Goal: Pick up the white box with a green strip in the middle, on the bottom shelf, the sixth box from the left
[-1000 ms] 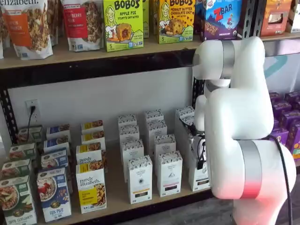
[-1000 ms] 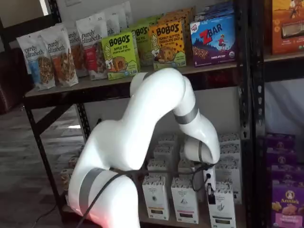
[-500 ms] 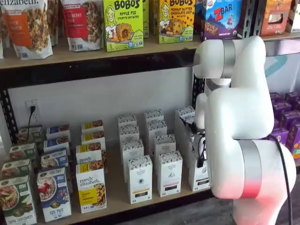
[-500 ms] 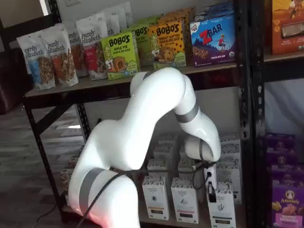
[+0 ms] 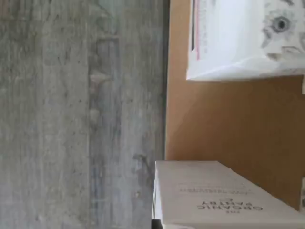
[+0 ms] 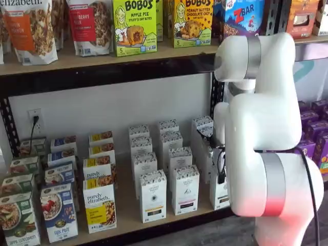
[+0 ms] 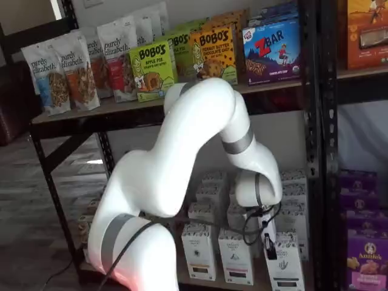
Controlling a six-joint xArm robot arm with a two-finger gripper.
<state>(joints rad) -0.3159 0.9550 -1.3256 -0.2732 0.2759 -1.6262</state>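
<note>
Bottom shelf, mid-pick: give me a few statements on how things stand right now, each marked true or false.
1. The end effector is down at the bottom shelf, close against the white box. True.
2. The white box hangs in the air, clear of the board. False: in a shelf view it stands on the bottom shelf.
3. The Bobo's boxes stand on the bottom shelf. False: they are on the upper shelf.
4. The wrist view shows a carton printed "Organic Pantry". True.
</note>
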